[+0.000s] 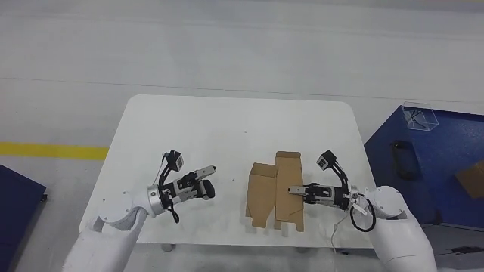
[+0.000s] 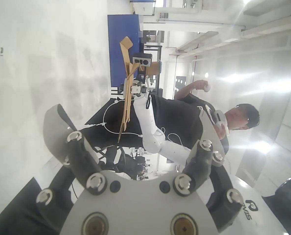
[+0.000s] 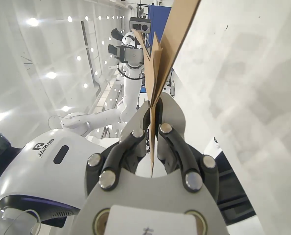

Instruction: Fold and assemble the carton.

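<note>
Carton point(image 1: 276, 190), flattened cardboard, at front edge of table point(image 1: 227, 121); right gripper point(image 1: 292, 191) pinching its side; left gripper point(image 1: 211, 180) spread, well apart.

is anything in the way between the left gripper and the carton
Nothing visible. The left gripper, fingers open, faces the carton across a bare stretch of table. The right gripper is shut on the carton's opposite edge, beyond it rather than in between.
</note>
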`<state>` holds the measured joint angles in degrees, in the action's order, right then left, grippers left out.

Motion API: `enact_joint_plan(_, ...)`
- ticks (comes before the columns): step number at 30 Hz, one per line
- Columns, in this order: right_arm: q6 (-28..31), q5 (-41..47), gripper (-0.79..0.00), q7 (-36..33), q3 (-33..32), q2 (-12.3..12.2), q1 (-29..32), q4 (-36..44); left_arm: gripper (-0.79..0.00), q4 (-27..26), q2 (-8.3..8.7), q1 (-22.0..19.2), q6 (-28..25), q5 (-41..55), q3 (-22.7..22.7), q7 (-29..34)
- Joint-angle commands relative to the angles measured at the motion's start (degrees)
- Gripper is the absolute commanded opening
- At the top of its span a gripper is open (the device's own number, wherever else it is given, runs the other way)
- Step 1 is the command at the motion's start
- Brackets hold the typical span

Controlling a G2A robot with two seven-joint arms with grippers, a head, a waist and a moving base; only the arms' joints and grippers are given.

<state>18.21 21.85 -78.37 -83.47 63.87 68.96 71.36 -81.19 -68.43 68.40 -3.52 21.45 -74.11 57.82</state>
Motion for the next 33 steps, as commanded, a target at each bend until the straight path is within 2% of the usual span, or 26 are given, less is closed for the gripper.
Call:
enact_joint_plan(1, 0.3, -1.2, -0.785, 3.0, -1.4, -0.3, 0.8, 3.0, 0.000, 0.1, 0.00, -0.1, 0.1, -0.3, 0.1, -0.1)
enact_joint_plan(9, 4.5, 2.7, -0.785, 16.1, -7.3, -0.7, 7.2, 25.1, 0.000, 0.1, 0.00, -0.1, 0.1, -0.3, 0.1, -0.1)
enact_joint_plan(12, 7.4, 0.0, -0.785, 21.4, -7.1, -0.5, 8.8, 33.2, 0.000, 0.1, 0.00, -0.1, 0.1, -0.3, 0.1, -0.1)
enact_joint_plan(17, 8.1, -5.8, -0.785, 27.7, -5.0, -0.2, 8.8, 39.9, 0.000, 0.1, 0.00, -0.1, 0.1, -0.3, 0.1, -0.1)
enact_joint_plan(22, 5.6, -7.8, -0.785, 29.1, -2.5, -0.2, 6.4, 40.4, 0.000, 0.1, 0.00, -0.1, 0.1, -0.3, 0.1, -0.1)
enact_joint_plan(26, 2.8, -4.5, -0.785, 28.0, -0.7, -0.1, 4.5, 38.7, 0.000, 0.1, 0.00, -0.1, 0.1, -0.3, 0.1, -0.1)
enact_joint_plan(29, -3.3, 6.5, -0.785, 23.6, 1.0, -0.1, 2.8, 36.0, 0.000, 0.1, 0.00, -0.1, 0.1, -0.3, 0.1, -0.1)
enact_joint_plan(33, -17.2, 23.7, -0.785, 13.6, 2.2, -0.1, -1.0, 30.0, 0.000, 0.1, 0.00, -0.1, 0.1, -0.3, 0.1, -0.1)
